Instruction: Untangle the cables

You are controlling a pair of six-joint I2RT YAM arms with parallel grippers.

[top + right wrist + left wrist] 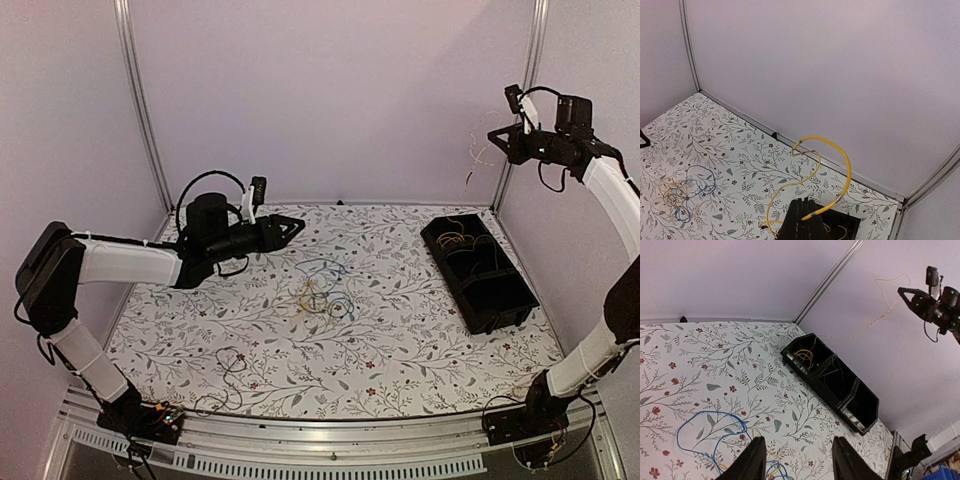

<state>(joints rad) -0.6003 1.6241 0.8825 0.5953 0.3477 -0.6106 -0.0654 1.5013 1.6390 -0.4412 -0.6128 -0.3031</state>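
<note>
High over the black bin [458,290], yellow cable [821,138] in right claw [495,137].

Yellow, blue and dark cables [322,297] lie tangled.

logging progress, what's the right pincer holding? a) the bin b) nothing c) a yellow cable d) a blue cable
c: a yellow cable loops out from the shut right pincer, which is up above the bin.
</note>
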